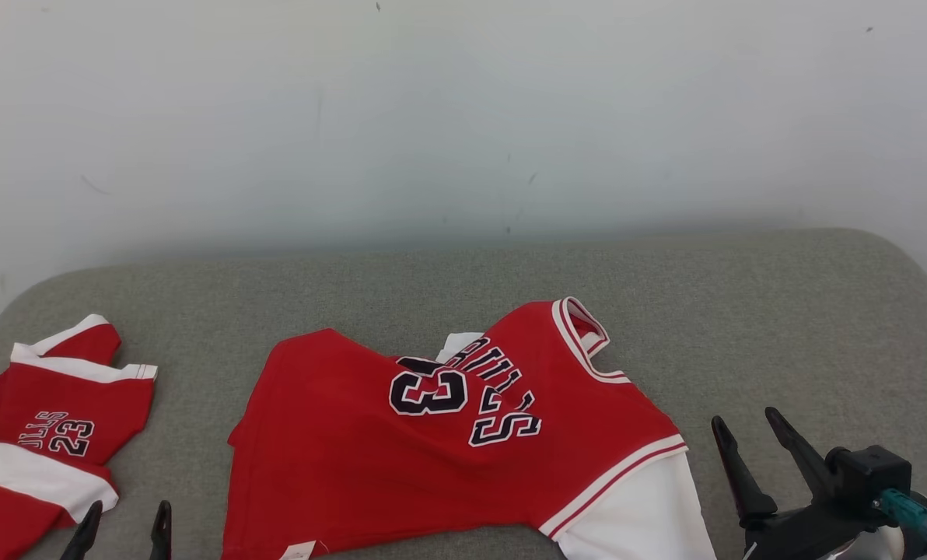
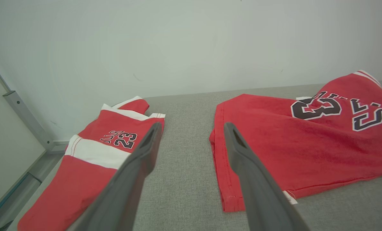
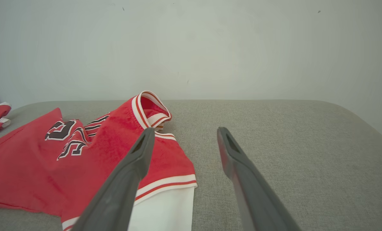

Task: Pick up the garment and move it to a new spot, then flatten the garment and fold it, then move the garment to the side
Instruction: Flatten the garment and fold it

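**A:** Where do we stand?

**B:** Early, we judge: the garment (image 1: 448,435) lies rumpled and unfolded between our grippers, with nothing lifted, flattened or folded yet. Left gripper (image 1: 129,507) and right gripper (image 1: 743,418) both gape, empty.

**A:** Which edges can we take?

**B:** Its hem lies just beside the left fingers (image 2: 242,166), its white sleeve (image 3: 165,208) just beside the right ones.

**A:** Room?

**B:** Bare grey cushion (image 3: 290,134) ahead of the right fingers; red shorts (image 2: 107,141) crowd the left.

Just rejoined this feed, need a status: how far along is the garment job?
Done: nothing evident; the jersey lies rumpled and unfolded on the grey surface. In hand: nothing; the left tool and right tool stand open, holding nothing. Left: grasping, flattening, folding, moving aside.
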Robot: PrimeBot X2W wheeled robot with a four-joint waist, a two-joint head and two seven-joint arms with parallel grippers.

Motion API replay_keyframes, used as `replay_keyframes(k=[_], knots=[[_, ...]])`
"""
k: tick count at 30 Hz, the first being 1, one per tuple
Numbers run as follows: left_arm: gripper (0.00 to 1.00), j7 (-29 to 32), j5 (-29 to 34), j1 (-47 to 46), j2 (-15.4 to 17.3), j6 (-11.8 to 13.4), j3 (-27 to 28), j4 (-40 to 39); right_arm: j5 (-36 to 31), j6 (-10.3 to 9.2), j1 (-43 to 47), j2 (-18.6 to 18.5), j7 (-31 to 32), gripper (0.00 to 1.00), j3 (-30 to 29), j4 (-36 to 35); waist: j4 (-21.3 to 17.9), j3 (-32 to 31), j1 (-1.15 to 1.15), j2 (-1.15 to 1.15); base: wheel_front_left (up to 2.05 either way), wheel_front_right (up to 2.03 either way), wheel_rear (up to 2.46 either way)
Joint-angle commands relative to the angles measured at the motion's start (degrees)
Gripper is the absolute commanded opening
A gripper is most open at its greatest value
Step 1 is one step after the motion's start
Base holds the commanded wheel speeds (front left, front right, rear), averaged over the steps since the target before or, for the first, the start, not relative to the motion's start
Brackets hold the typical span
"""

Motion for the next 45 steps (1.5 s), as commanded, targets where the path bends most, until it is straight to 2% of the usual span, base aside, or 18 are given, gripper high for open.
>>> replay_keyframes(k=[1,11,22,26,35,45], knots=[[1.00,0.17,-0.18,-0.64,0.36,-0.41,-0.20,-0.35,-0.06,-0.03,0.33,-0.54,0.12,1.00,-0.07,-0.28,0.07,-0.05,-0.01,-0.01,0.00,0.00,0.00],[1.00,3.05,-1.76,-1.13,0.93,-1.38,-2.33,0.07,1.60,-0.04,1.28,-1.86,3.98,1.00,1.01,-1.83,-0.43,0.52,-0.01,-0.01,0.00,0.00,0.00],[1.00,5.61,-5.73,-2.12,0.25,-3.02,-6.45,4.06,5.80,-0.04,3.39,-3.25,15.01,1.00,4.51,-1.18,-0.88,2.18,-0.01,-0.01,0.00,0.00,0.00],[1.00,5.58,-7.67,-3.51,-0.31,-3.28,-8.13,7.29,7.48,-0.04,3.79,-3.96,18.41,1.00,5.69,-1.31,-0.95,2.80,-0.01,-0.01,0.00,0.00,0.00],[1.00,4.86,-10.13,-7.66,0.92,-3.80,-11.08,16.58,8.82,-0.04,4.00,-3.72,22.82,1.00,6.98,0.71,-1.36,3.79,-0.01,-0.01,0.00,0.00,0.00],[1.00,5.17,-13.65,-13.16,1.61,-3.76,-14.48,24.99,8.98,-0.04,1.56,-2.35,22.59,1.00,8.90,6.64,-1.13,4.33,-0.01,-0.01,0.00,0.00,0.00]])
